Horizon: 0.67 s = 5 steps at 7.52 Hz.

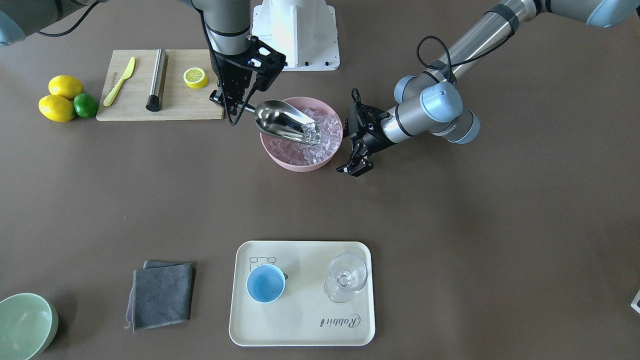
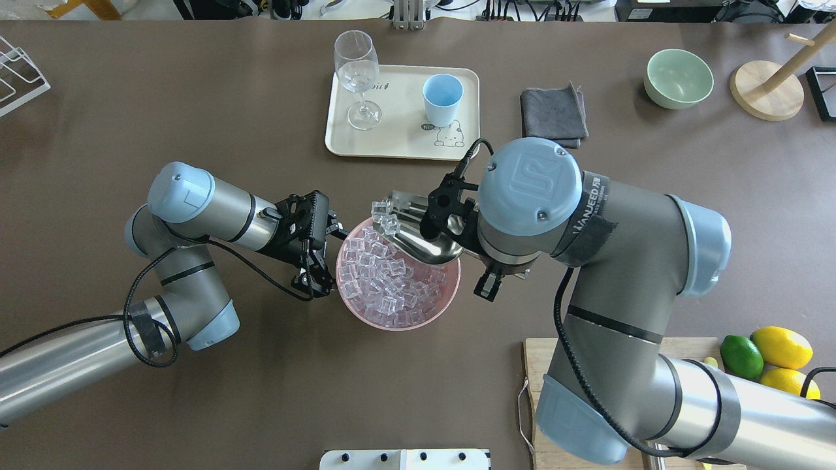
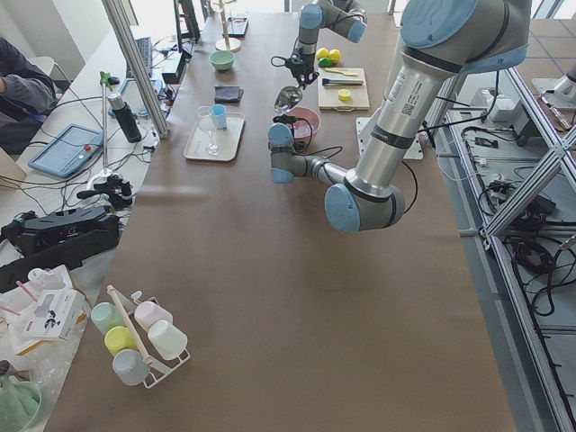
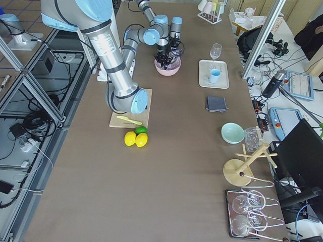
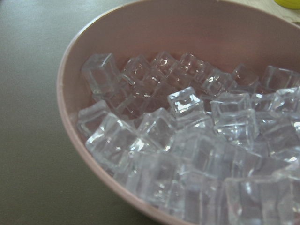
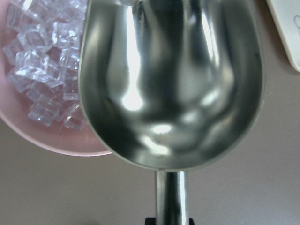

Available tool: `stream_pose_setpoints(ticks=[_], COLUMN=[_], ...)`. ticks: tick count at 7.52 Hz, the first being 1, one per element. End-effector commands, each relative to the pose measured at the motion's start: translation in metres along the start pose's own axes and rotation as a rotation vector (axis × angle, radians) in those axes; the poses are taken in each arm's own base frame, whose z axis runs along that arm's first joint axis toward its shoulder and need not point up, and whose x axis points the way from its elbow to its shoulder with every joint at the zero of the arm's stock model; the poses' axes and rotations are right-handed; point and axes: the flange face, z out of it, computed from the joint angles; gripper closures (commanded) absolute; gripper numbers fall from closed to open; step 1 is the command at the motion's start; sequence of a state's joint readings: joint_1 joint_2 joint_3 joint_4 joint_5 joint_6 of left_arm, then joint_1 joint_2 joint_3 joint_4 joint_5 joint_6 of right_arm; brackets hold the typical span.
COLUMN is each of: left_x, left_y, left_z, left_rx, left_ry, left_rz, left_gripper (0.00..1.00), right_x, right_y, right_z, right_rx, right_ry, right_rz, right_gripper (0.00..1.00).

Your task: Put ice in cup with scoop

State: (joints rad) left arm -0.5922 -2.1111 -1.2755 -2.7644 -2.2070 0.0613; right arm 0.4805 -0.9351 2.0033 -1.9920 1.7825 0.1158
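Scoop (image 1: 280,119): polished steel, rounded open trough, thin straight round handle. You have the right gripper (image 1: 231,101) pinching that handle, its fingers pressed onto it from both sides. The trough hangs over the pink bowl (image 1: 295,166), with its mouth aimed across the pile toward the left arm's side. A few cubes sit at the front lip. Seen from the right wrist, the rear of the trough is bare mirror metal with smeared reflections. You cannot tell whether the lip touches the pile.

Ice (image 5: 187,140): clear glassy cubes with slightly rounded edges, heaped loosely in the bowl. The bowl wall is smooth, matte and evenly curved.

Left gripper (image 1: 356,169): just beside the bowl, on the side away from the scoop handle. Its fingers look spread, with nothing between them. You can see no contact with the bowl.

Cup (image 1: 265,283): small and round, plain light blue inside, upright on the cream tray (image 1: 300,320). The tray is a flat rectangle with rounded corners, well apart from the bowl, on the table side across from the robot. A clear stemmed glass (image 1: 346,277) stands on the same tray beside the cup, not touching it.
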Motion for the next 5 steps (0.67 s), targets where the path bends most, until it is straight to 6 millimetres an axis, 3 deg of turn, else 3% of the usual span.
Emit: stream_pose_setpoints(ticks=[1,3,5], left_x=[-0.003,0.008,0.027], left_y=[0.001,0.004,0.019], left_z=[-0.008,-0.029,-0.053], left_rx=[0.004,0.018,0.021], left_ry=[-0.010,-0.022,-0.034], left_rz=[0.002,0.009,0.006], left_gripper=[0.02,0.02,0.02], right_x=[0.074,0.110,0.116], right_y=[0.022,0.024,0.022], right_z=[-0.025,-0.054,-0.060], right_rx=[0.175,0.307,0.401], right_ry=[0.059,0.059,0.034], right_rz=[0.162,0.280,0.373], right_gripper=[1.00,1.00,1.00])
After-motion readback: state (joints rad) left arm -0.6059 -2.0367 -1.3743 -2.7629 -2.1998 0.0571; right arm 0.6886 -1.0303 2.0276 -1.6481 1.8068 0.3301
